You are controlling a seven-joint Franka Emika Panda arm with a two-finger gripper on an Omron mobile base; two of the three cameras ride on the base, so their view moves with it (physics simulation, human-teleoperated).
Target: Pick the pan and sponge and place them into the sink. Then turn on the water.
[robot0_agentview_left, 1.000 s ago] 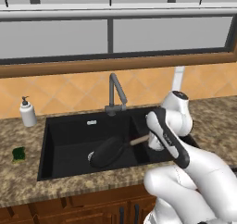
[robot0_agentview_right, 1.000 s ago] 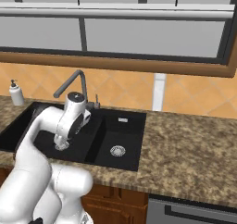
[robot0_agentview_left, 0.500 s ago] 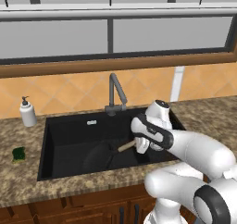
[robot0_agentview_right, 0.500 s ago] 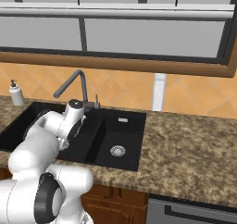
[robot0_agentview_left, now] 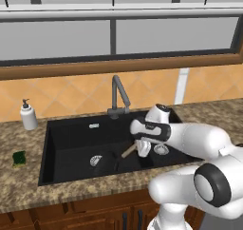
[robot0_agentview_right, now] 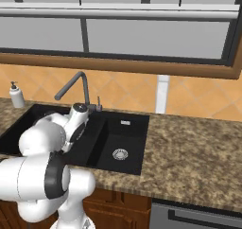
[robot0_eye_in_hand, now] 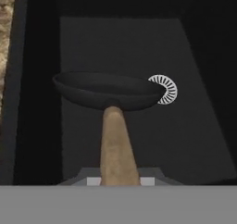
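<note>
While the gripper stays clenched on the tan handle at lower centre of the hand view, the pan hangs over the sink floor, partly covering the round drain. Farther left, the sponge sits on the counter.
</note>
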